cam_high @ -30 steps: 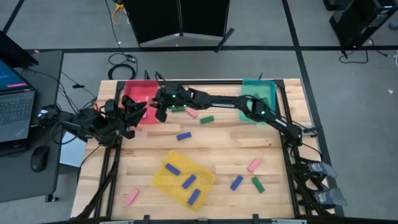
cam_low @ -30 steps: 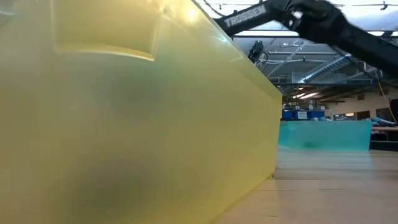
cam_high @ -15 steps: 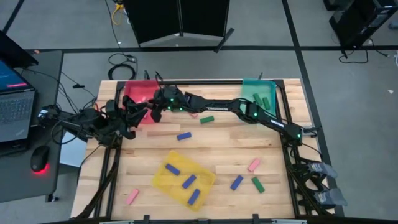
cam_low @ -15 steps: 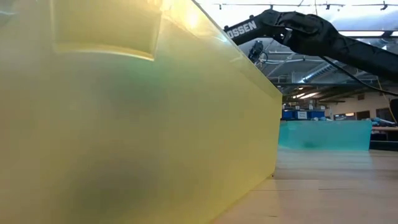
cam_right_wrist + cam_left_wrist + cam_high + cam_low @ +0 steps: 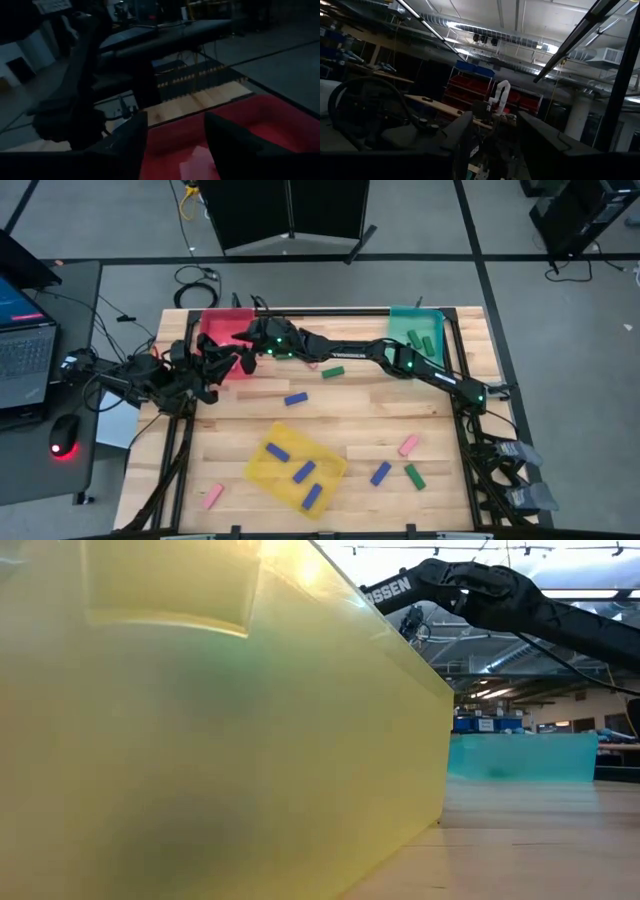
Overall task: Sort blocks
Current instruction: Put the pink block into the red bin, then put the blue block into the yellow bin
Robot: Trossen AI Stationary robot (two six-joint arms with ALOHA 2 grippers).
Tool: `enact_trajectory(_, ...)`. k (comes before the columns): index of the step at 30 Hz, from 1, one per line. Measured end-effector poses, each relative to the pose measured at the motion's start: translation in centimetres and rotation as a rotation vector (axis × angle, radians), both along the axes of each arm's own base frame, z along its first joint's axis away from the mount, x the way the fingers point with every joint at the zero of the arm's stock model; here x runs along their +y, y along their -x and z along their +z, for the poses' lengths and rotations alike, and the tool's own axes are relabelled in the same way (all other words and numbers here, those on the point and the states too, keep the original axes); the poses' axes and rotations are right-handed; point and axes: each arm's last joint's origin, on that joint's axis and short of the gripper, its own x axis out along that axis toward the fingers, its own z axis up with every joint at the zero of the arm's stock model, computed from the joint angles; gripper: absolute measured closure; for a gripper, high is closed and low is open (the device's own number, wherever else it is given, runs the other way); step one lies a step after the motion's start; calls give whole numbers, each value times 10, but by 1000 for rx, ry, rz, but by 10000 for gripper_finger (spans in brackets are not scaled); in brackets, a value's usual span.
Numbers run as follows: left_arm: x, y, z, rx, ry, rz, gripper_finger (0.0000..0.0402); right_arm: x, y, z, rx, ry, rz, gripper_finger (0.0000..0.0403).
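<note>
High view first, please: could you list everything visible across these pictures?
red tray: one, red, table's top left in the high view
teal tray: one, teal, top right
yellow tray: one, yellow, bottom middle
green blocks in teal tray: two
blue blocks in yellow tray: three
loose blue blocks: two, on the table
loose green blocks: three, on the table
pink blocks: three loose, one in the red tray
laptop: one, dark, desk left of the table
mouse: one, same desk
left gripper: open, beside red tray
right gripper: open, over red tray
</note>
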Motion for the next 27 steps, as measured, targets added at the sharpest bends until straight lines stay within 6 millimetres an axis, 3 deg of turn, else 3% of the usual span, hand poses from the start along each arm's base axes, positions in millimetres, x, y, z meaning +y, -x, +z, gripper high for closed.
enact_trajectory(6, 0, 0, 0, 0, 0, 0, 241, -3, 3, 11, -24, 20, 106, 184)
enact_trajectory(12, 0, 0, -1, 8, 6, -4, 241, -6, 11, 42, -82, 34, 116, 206)
enact_trajectory(18, -1, -2, -5, 41, 14, -12, 241, 6, 24, 50, -54, 82, 95, 232)
enact_trajectory(22, -1, -3, -6, 58, 11, -12, 241, 13, 52, 44, -56, 105, 44, 243)
enact_trajectory(27, 1, -5, -15, 141, 60, 46, 241, 22, 124, 40, -119, 122, -62, 245)
